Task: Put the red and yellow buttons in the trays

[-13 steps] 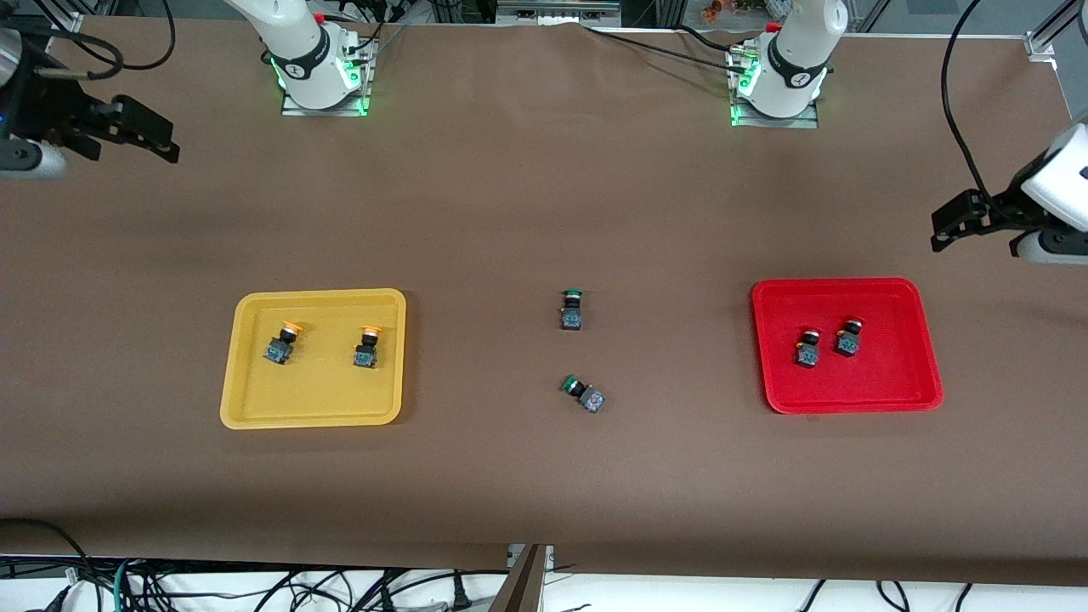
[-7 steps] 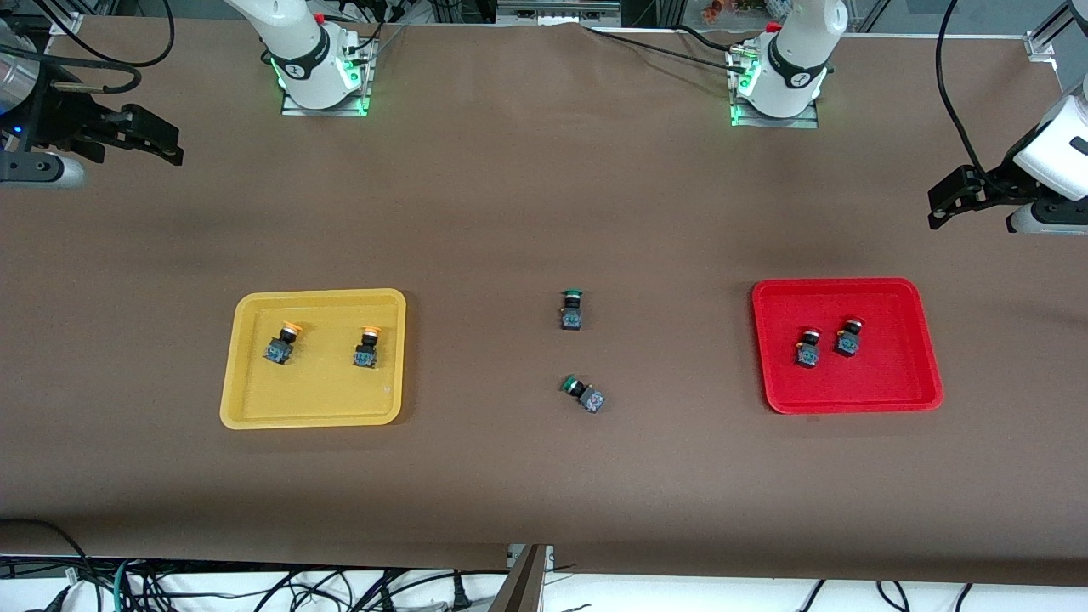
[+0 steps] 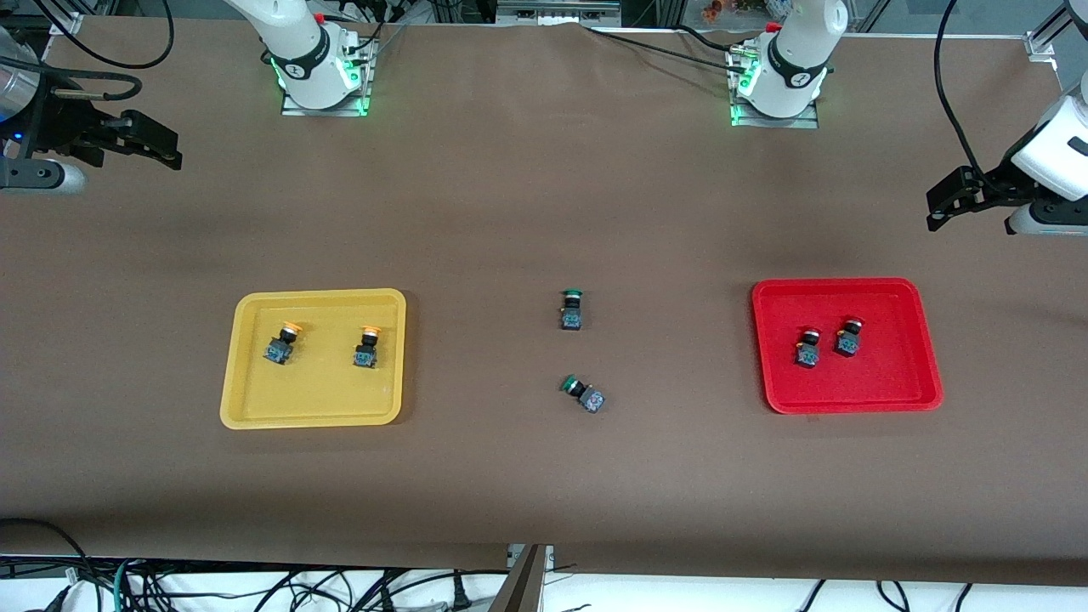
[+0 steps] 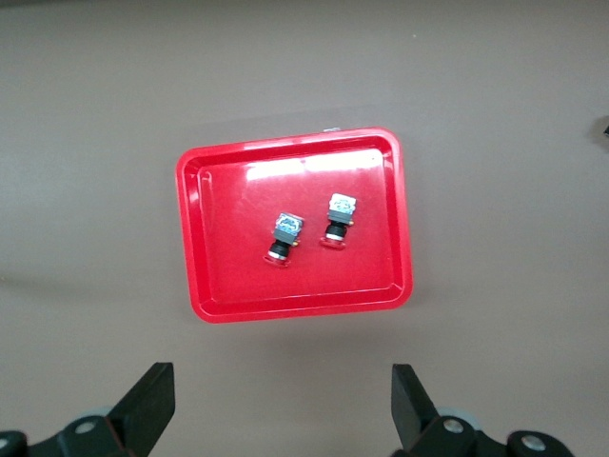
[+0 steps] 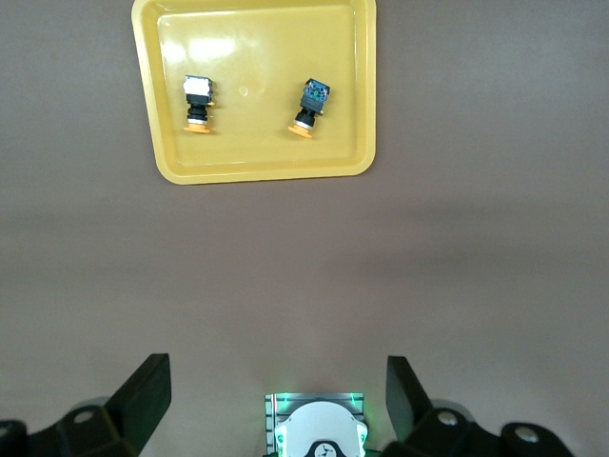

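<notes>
The yellow tray (image 3: 255, 408) holds two orange-yellow capped buttons (image 3: 281, 342) (image 3: 367, 348); the right wrist view shows the tray (image 5: 266, 169) and both buttons (image 5: 197, 105) (image 5: 309, 107). The red tray (image 3: 909, 374) holds two red-capped buttons (image 3: 807, 348) (image 3: 848, 337); the left wrist view shows the tray (image 4: 219, 276) and both buttons (image 4: 284, 237) (image 4: 339, 220). My right gripper (image 3: 166, 146) is open and empty, up over the table at the right arm's end. My left gripper (image 3: 937, 208) is open and empty, up above the table near the red tray's corner (image 4: 283, 405).
Two green-capped buttons lie on the brown table between the trays, one (image 3: 571, 309) farther from the front camera, one (image 3: 583, 394) nearer and tilted. The arm bases (image 3: 319, 72) (image 3: 778, 81) stand along the table's edge; the right arm's base shows in the right wrist view (image 5: 316, 428).
Both grippers have moved only a little over the last second; in the last half second they hardly move. The buttons and trays have not moved.
</notes>
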`<state>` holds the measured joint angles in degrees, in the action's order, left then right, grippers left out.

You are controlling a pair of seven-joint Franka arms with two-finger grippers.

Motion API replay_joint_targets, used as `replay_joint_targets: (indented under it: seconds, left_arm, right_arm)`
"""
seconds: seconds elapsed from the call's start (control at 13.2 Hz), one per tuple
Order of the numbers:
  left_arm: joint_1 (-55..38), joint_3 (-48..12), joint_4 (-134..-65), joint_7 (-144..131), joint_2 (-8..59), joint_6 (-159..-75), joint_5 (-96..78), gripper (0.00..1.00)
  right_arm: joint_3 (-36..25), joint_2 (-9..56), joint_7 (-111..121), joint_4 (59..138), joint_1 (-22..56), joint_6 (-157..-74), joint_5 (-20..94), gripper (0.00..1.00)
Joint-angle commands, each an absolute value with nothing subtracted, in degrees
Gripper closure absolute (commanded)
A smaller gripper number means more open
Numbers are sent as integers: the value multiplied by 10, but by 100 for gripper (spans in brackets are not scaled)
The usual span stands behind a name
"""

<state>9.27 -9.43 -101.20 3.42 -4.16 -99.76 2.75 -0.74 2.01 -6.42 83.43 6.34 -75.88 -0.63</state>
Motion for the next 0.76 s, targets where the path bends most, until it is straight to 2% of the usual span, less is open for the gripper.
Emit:
replay_joint_targets:
  seconds: [0.0,0.38,0.68]
  left_arm:
    - [46,-49,-1005,35,-44,-994,17,0]
    - [6,-21,-1004,39,-41,-991,18,0]
    - [10,-18,-1004,39,-40,-991,16,0]
  right_arm:
    - [-2,20,-56,829,58,-759,-14,0]
    - [-2,20,-56,829,58,-759,-12,0]
    - [-2,20,-56,829,59,-759,-11,0]
